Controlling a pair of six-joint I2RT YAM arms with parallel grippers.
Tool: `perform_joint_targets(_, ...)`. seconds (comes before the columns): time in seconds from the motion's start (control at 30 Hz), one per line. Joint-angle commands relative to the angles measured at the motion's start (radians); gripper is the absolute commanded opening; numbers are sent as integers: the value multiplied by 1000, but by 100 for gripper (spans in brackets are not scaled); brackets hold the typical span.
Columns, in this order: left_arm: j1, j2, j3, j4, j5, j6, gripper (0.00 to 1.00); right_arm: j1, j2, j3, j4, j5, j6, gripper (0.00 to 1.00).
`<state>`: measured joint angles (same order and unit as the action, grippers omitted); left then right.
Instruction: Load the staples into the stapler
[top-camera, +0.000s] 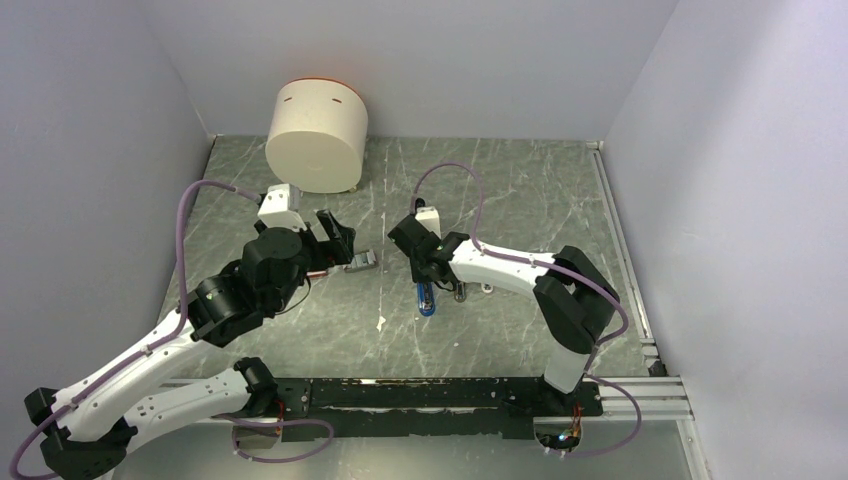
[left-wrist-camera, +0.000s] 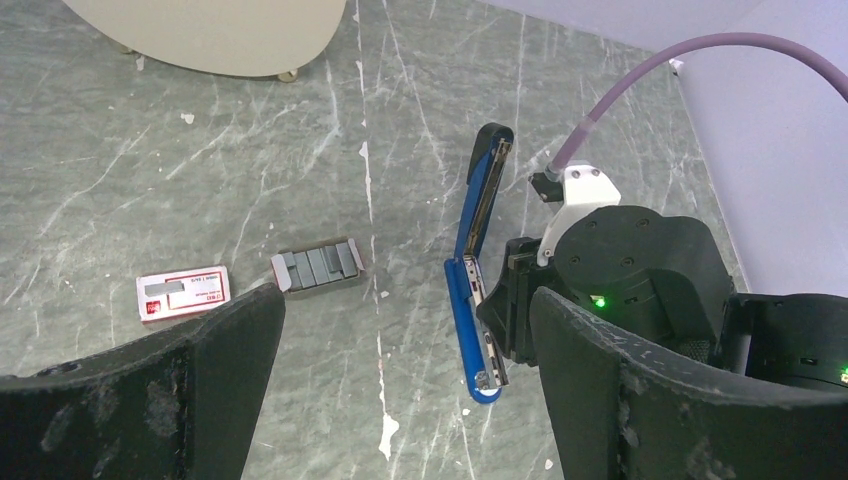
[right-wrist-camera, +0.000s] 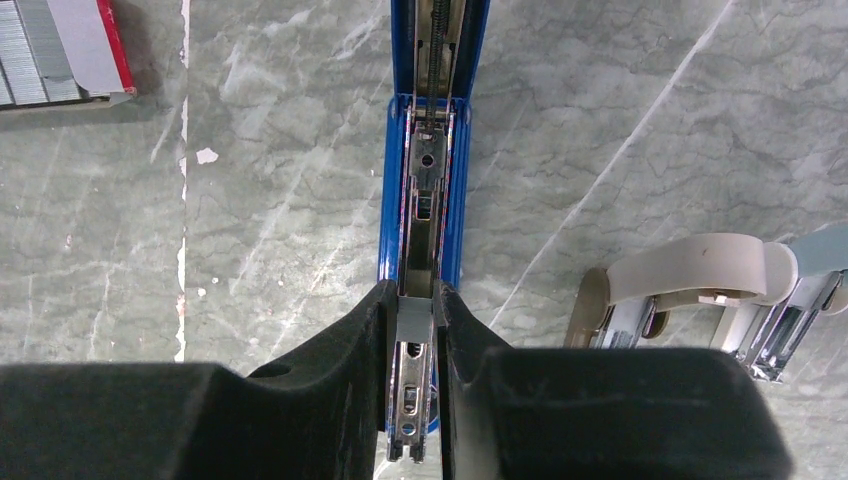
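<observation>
The left gripper (left-wrist-camera: 405, 305) sits closest in the left wrist view, its two dark fingers (left-wrist-camera: 160, 400) spread wide apart above the grey marbled table (left-wrist-camera: 250, 180). Just beyond the left finger lies the red staple box (left-wrist-camera: 183, 293), flat, with its white label up. At its 3 o'clock, a little apart, an open tray holds the staple blocks (left-wrist-camera: 318, 266), grey and lying side by side. Further toward 3 o'clock is the stapler (left-wrist-camera: 478, 250), hinged wide open. Its blue top arm points to 12 o'clock, and its base, with the silver channel exposed, runs down toward 6 o'clock. The right gripper (right-wrist-camera: 414, 295) is at it, its black fingers (right-wrist-camera: 340, 350) holding a grey staple block at the open channel. In the right wrist view a tan piece (right-wrist-camera: 690, 280) and a pale-blue piece (right-wrist-camera: 815, 250) lie close together at the stapler's 3 o'clock. From above, the tray lies at about 10 o'clock from the stapler, just off the left gripper's tips, and a cream drum (top-camera: 317, 135) stands at the table's 11 o'clock, against the back wall.
</observation>
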<state>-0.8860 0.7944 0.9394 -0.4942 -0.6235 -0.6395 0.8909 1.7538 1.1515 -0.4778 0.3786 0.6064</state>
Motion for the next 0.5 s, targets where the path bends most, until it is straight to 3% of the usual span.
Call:
perform_joint_targets(0.0, 6, -5, 5, 31, -10, 5, 97, -6, 21, -12, 28, -5, -12, 23)
perform_joint_targets(0.47, 7, -6, 2, 32, -10, 4, 97, -7, 15, -28, 27, -20, -24, 25)
